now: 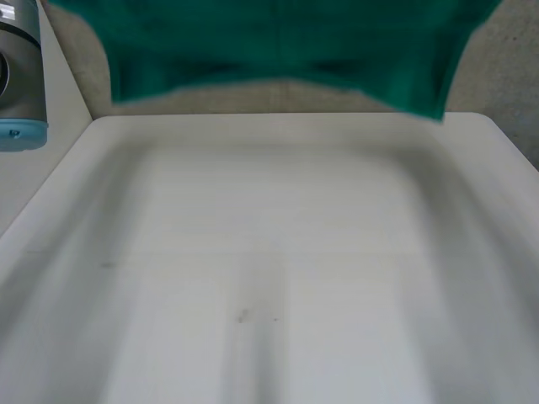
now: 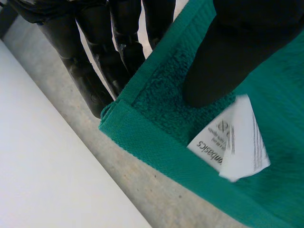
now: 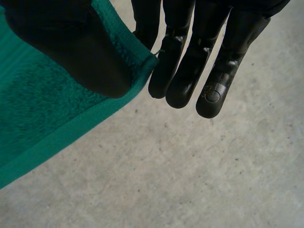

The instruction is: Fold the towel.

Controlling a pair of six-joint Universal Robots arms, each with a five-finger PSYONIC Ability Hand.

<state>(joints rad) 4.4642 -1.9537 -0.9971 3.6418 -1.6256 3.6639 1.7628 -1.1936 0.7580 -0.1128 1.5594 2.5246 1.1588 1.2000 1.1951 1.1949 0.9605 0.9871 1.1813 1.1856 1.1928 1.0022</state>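
Two hands up, and the green towel (image 1: 278, 50) hangs stretched between them at the far side of the white table (image 1: 269, 252). None of it is lying on the tabletop yet. The left arm (image 1: 21, 76) shows at the side in the head view.

Left hand (image 2: 228, 61) first: the thumb presses down on the towel's face just beside the white care label (image 2: 237, 137), while the fingers (image 2: 90, 80) lie close together behind the hemmed corner. That pinch looks solid. The right hand (image 3: 76, 57) has its thumb clamped over the other corner and its fingers (image 3: 190, 71) straight and close together. The cloth is caught only at the very tip, against the nearest finger, so it's a thin bite.

Behind both corners the wrist views show bare grey wall (image 3: 190, 166), not table, and the carry is where the trouble could come from. If the right-hand pinch slips while the cloth is carried over, that corner is likely to drop toward the table and the towel would swing from the left hand alone. The hanging lower edge could also snag on the table's far rim as it is brought in, dragging the cloth crooked. And if the hands come down unevenly, the towel lands skewed — a poor start for any fold.
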